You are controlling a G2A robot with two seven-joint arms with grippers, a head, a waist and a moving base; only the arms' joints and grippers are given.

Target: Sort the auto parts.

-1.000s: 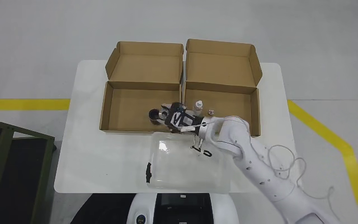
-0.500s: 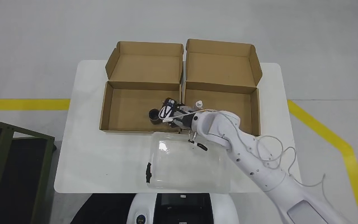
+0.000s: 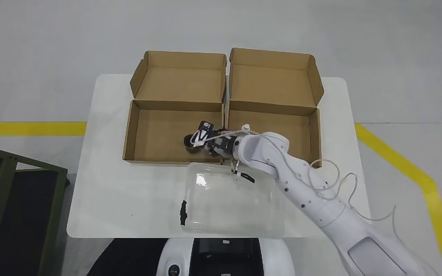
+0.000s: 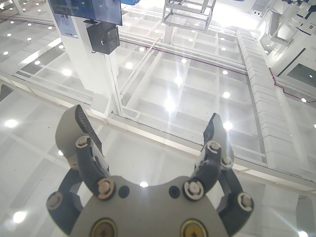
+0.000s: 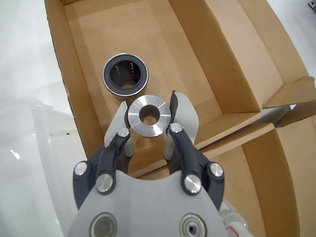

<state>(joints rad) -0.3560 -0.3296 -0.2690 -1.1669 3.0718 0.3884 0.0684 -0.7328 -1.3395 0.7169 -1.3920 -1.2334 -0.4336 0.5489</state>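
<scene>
- Right pincer (image 5: 149, 104) is clamped on the silver metal ring (image 5: 158, 127), flat face up. It hangs over the left cardboard box (image 5: 172, 57), in the corner formed by the wall nearest the robot and the side next to the right box (image 5: 271, 173).
- The dark bearing sleeve (image 5: 105, 77) stands upright on the box floor just beyond the ring. Lowering with any forward drift could catch it with a fingertip and tip it.
- I cannot tell how high the ring hangs above the floor. Released too high, the smooth round metal may bounce, roll on edge or knock the sleeve.
- The box's near wall lies close beneath the pincer's linkage. Going lower could snag the cardboard and shove the box along the counter (image 3: 110, 172).
- The grip bears only on the ring's curved rim, so a slip seems possible.
- Left pincer (image 4: 148, 122) is apart, holds nothing and is aimed at the ceiling, so it poses no hazard.
</scene>
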